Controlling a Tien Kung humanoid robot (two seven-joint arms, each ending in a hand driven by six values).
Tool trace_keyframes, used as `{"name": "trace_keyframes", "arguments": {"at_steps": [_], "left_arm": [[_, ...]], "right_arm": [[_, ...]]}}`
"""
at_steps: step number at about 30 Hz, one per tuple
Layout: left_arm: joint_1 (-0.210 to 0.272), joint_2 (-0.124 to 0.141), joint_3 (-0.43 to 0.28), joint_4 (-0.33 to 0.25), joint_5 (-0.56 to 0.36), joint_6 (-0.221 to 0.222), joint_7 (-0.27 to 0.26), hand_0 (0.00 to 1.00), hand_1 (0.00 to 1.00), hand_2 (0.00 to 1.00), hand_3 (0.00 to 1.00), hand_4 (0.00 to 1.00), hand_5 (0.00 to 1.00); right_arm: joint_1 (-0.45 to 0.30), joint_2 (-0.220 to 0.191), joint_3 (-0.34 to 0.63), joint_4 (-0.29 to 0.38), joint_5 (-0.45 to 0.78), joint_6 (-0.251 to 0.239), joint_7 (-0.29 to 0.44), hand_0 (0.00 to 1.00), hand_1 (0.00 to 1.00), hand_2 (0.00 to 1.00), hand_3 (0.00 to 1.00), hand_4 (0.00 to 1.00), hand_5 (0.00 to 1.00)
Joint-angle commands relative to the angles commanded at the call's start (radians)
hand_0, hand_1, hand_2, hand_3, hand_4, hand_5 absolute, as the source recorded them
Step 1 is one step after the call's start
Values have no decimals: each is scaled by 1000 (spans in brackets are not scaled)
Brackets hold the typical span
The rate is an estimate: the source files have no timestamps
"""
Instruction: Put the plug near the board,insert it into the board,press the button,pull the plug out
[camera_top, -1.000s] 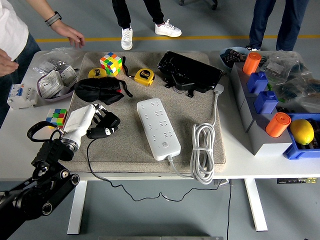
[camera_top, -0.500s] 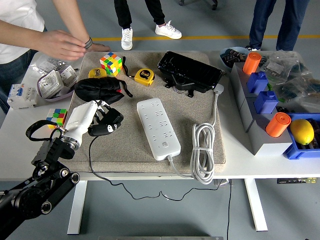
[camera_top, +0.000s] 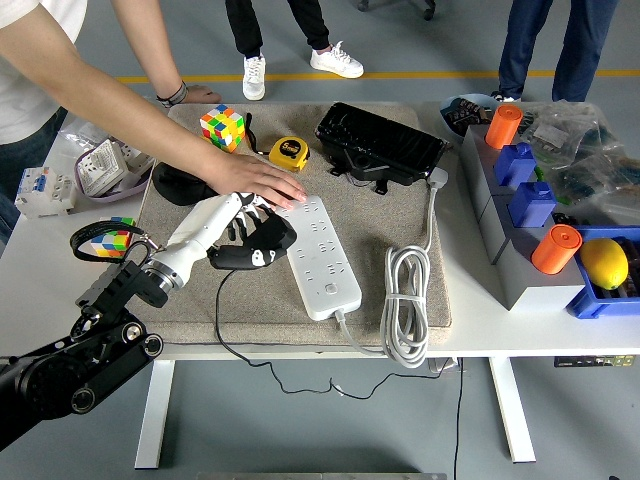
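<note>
Head view: the robot's left hand (camera_top: 240, 232), white-shelled on a black arm entering from the lower left, has its fingers (camera_top: 262, 222) clenched around a black plug (camera_top: 250, 256) just beside the left edge of the white power board (camera_top: 318, 256). The plug's black cord (camera_top: 222, 330) trails down off the counter's near edge. The board lies lengthwise on a grey mat (camera_top: 400, 215) on the white counter (camera_top: 40, 300), its white cable coiled (camera_top: 405, 305) to its right.

A person's hand (camera_top: 262, 182) reaches in from the upper left, palm down, with fingertips touching the board's far left corner, directly above the robot's hand. The person's other hand, with a band at the wrist (camera_top: 176, 95), rests at the mat's far edge.

Behind the board lie a yellow tape measure (camera_top: 290, 152), a colour cube (camera_top: 222, 126) and a black case (camera_top: 380, 145). Another colour cube (camera_top: 112, 240) sits at the mat's left. Blue bins (camera_top: 528, 185) with orange cylinders (camera_top: 505, 127) and a lemon (camera_top: 604, 263) stand at the right. The right arm is out of frame.
</note>
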Motion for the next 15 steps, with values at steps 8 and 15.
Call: {"name": "trace_keyframes", "arguments": {"at_steps": [8, 15], "left_arm": [[-61, -15, 57, 45, 16, 4, -36, 222, 305, 320, 521, 772, 71], [-104, -30, 102, 95, 20, 2, -66, 224, 308, 323, 522, 774, 72]], "right_arm": [[1, -1, -1, 2, -1, 2, 1, 603, 613, 555, 547, 798, 311], [1, -1, 2, 2, 0, 3, 2, 603, 613, 555, 548, 798, 310]]}}
